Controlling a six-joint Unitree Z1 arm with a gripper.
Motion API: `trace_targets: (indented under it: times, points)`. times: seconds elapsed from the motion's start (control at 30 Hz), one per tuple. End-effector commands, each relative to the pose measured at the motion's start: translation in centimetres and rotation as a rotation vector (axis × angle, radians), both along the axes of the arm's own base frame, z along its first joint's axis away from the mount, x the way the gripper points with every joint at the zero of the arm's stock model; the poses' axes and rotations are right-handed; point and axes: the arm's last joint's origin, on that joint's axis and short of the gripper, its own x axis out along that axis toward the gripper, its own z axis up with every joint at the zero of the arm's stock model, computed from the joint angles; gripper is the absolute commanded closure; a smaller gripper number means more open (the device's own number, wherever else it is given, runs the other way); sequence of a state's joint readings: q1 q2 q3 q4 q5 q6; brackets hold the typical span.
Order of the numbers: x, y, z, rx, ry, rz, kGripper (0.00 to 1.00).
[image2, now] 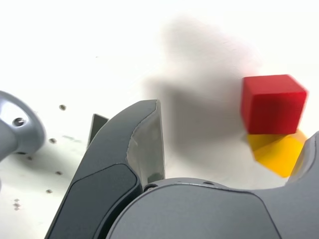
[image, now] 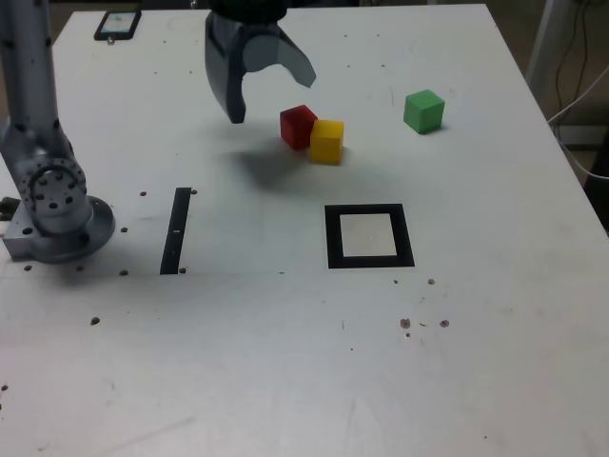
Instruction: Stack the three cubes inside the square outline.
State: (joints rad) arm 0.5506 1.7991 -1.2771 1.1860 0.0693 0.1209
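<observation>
Behind the square outline (image: 370,236), red cube (image: 298,126) and yellow cube (image: 326,141) sit touching; green cube (image: 423,110) lies well apart toward the exterior view's right. Outline holds nothing. Gripper (image: 269,93) hovers spread and holding nothing, just beside red. Cubes look light, rigid, probably smooth: pinch red's free opposite faces, clear of yellow.
</observation>
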Motion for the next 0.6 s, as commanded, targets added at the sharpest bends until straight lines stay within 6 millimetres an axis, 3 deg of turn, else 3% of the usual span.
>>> trace_targets:
  times: [0.0,0.57]
  points:
    - [0.2,0.1,-0.6,-0.013,0.010,0.003,0.05]
    - [3.3,2.0,-3.2,-0.006,0.013,0.020,0.05]
